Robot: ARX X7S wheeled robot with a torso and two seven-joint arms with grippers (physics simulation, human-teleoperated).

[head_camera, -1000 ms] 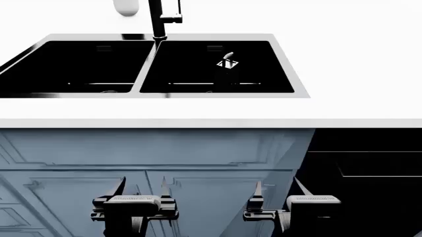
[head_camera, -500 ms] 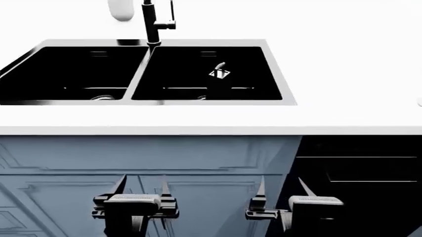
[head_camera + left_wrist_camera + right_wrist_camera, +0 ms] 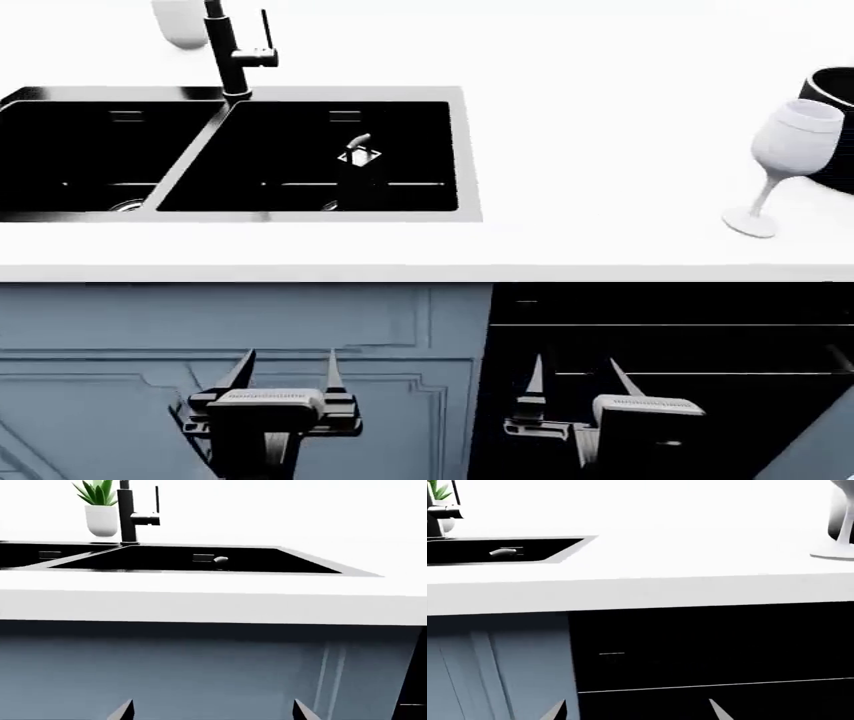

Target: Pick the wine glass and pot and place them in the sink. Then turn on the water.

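Nothing of the task looks done yet, going by how things lie. At the far left of the counter stands a white plant pot [image 3: 101, 519], and just to its right the black faucet [image 3: 235, 50] rises behind the divider of the sink [image 3: 467, 160]; no water shows at its spout, so turning it on remains the last step. Both basins of the sink appear dark and bare of glass or pot, apart from a small pale fitting [image 3: 356, 153] seen in the right basin, which I cannot identify. Below the counter edge, in front of the blue cabinet doors [image 3: 240, 330], the left gripper [image 3: 284, 372] hangs with its fingers spread wide and nothing between them. To its right, in front of the dark drawer fronts [image 3: 667, 330], the right gripper [image 3: 579, 377] is likewise spread and empty. Well right of the sink, near the counter's front edge, the wine glass [image 3: 785, 160] stands upright on its foot, untouched. Just behind it at the far right edge of the head view shows a sliver of the pot [image 3: 830, 90], mostly cut off by the frame. Both picks, both placements and the water are therefore still to come, and the right arm seems the better placed to start with the glass.
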